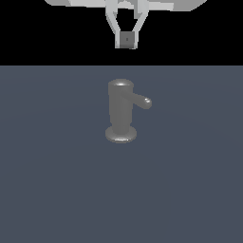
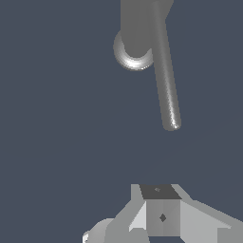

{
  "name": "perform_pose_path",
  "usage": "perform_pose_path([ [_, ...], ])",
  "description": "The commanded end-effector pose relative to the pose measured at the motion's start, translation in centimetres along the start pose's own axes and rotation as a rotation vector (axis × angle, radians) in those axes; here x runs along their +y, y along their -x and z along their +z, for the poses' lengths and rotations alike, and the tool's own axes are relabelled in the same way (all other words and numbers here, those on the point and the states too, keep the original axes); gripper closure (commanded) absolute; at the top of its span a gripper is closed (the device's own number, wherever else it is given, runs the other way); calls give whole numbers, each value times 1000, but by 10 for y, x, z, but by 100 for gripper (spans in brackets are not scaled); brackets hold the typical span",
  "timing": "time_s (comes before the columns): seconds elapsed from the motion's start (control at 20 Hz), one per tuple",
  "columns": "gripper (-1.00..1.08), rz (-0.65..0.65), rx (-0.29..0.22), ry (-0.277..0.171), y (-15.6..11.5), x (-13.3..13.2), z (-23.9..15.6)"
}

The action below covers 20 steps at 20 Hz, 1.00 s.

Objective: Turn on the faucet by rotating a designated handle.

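Grey metal catches the light on the faucet (image 1: 120, 111), standing upright in the middle of the slate-blue table (image 1: 57, 190), flared base planted, rounded cap on top. From just below that cap the handle (image 1: 141, 100) sticks out sideways toward the exterior view's right, slim, rounded at the tip, untouched. In the wrist view the same rod (image 2: 165, 80) runs long and clear, its tip free of everything.

Up above, well apart from the faucet, the pincer (image 1: 126, 40) hangs with its two fingers drawn together at the tips, no gap showing between them. It holds nothing.

So this looks like the approach stage, nothing turned yet. To do it well, I'd say the pincer needs to come down beside the handle near its tip, where leverage is best, then push across in an arc around the cylinder's axis. Contact too close to the body risks jamming against the cylinder; too high and it slides over the rod.
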<state>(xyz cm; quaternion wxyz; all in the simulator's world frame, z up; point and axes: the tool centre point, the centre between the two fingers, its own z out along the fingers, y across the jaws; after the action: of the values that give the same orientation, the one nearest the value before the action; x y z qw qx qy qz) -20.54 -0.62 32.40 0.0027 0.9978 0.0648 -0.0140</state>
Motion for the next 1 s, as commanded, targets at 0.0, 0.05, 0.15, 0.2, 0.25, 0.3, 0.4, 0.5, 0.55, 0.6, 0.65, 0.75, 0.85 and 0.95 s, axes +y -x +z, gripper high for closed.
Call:
perform_pose_path([
  [0.0, 108, -18, 5, 0, -7, 0, 18],
  [0.05, 108, -25, 7, 0, -10, 0, 25],
  [0.15, 108, -39, 11, 0, -16, 0, 39],
  [0.2, 108, -46, 13, -1, -19, 0, 45],
  [0.25, 108, -52, 14, -1, -22, 0, 51],
  [0.3, 108, -58, 16, -1, -25, 0, 57],
  [0.4, 108, -69, 19, -1, -29, -1, 68],
  [0.5, 108, -79, 21, -1, -34, -1, 77],
  [0.55, 108, -83, 22, -1, -36, -1, 81],
  [0.6, 108, -87, 23, -1, -38, -1, 85],
  [0.65, 108, -90, 24, -1, -40, -1, 88],
  [0.75, 108, -96, 26, -1, -43, -1, 94],
  [0.85, 108, -101, 27, -2, -45, -2, 98],
  [0.95, 108, -104, 28, -2, -47, -2, 101],
])
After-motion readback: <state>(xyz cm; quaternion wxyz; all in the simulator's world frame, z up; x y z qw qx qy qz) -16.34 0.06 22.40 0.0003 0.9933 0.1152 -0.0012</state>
